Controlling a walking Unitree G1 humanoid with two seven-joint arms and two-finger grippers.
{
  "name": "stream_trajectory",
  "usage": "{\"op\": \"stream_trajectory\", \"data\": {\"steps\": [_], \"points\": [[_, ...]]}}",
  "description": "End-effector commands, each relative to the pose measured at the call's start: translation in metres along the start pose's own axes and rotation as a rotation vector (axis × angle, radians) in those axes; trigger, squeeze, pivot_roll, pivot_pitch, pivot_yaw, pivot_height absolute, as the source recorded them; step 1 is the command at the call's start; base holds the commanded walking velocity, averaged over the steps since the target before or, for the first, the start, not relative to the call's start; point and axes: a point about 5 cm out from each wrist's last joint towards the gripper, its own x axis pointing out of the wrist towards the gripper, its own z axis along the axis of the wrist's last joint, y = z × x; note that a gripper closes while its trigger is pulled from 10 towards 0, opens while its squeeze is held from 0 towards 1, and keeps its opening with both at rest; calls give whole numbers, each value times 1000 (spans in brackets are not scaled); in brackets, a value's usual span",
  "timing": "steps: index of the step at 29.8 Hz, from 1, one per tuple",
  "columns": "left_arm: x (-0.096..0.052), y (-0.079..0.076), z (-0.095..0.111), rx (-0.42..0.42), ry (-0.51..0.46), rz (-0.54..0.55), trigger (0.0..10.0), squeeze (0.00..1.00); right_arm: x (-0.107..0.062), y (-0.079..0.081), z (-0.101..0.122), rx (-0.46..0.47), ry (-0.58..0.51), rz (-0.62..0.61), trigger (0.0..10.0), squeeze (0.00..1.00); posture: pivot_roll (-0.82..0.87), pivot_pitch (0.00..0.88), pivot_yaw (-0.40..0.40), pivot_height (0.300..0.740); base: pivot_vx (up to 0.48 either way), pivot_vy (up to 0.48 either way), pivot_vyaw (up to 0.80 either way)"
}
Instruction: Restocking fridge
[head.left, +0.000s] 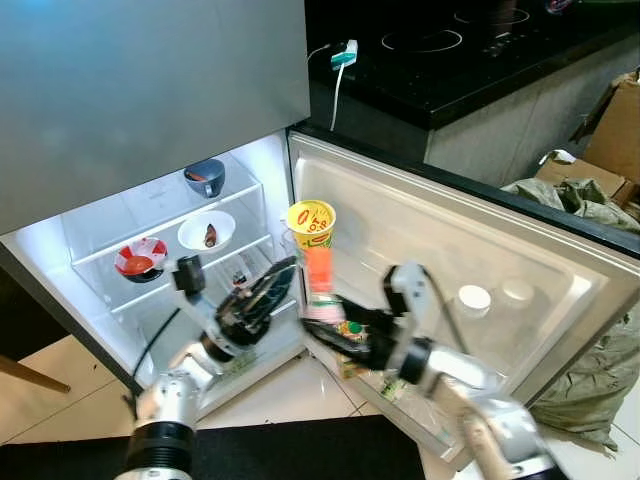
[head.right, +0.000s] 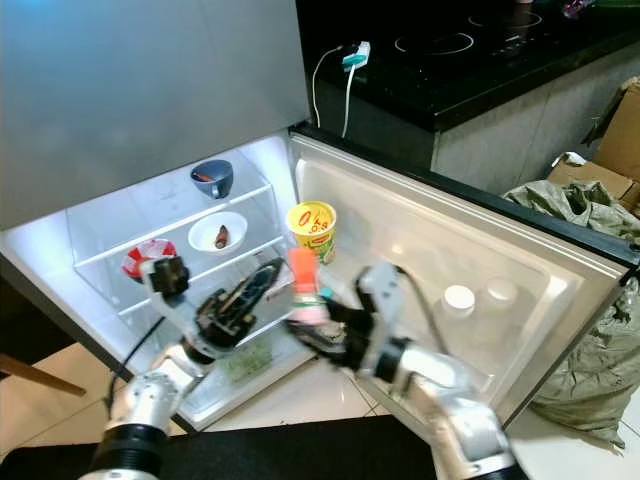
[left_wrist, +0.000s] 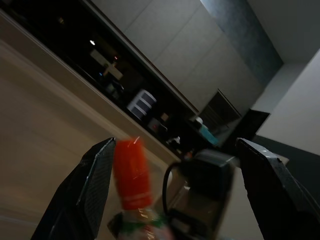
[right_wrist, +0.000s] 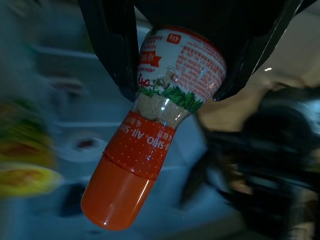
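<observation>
While the fridge door (head.left: 560, 300) stands open, the right gripper (head.left: 335, 330) pinches a seasoning bottle (head.left: 318, 285) by its body, orange cap up, held in the gap between compartment and door. Right wrist view confirms both fingers (right_wrist: 107, 45) pressed against the bottle's label.

Left gripper (head.left: 262, 290) hovers at 9 o'clock of the bottle, fingers spread, holding nothing.

A yellow cup (head.left: 311, 228) sits at 12 o'clock of the bottle, by the door hinge. Shelves (head.left: 110, 255) carry a blue bowl (head.left: 204, 177), a white bowl (head.left: 206, 230) and a red bowl (head.left: 140, 259). One white cap rests in the door.

Judgement: restocking is midway. Bottle is lifted and at the fridge but not yet placed. Left to do: set it on a door rack or shelf, release, withdraw.
</observation>
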Motion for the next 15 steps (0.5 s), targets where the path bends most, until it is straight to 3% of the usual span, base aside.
{"op": "stream_trajectory", "data": {"steps": [1, 10, 15], "points": [[1, -5, 1, -27, 2, -41, 10000, 0, 4, 5, -2, -18, 3, 16, 588, 0, -195, 76, 84, 740, 0, 0, 0], [1, -10, -7, -106, 28, -79, 10000, 0, 0, 7, -9, -66, 51, 29, 902, 0, -204, 79, 89, 740, 0, 0, 0], [-3, -7, 3, -115, 56, -64, 10000, 0, -11, 3, -7, -144, 89, 52, 941, 0, -207, 81, 92, 740, 0, 0, 0]]}}
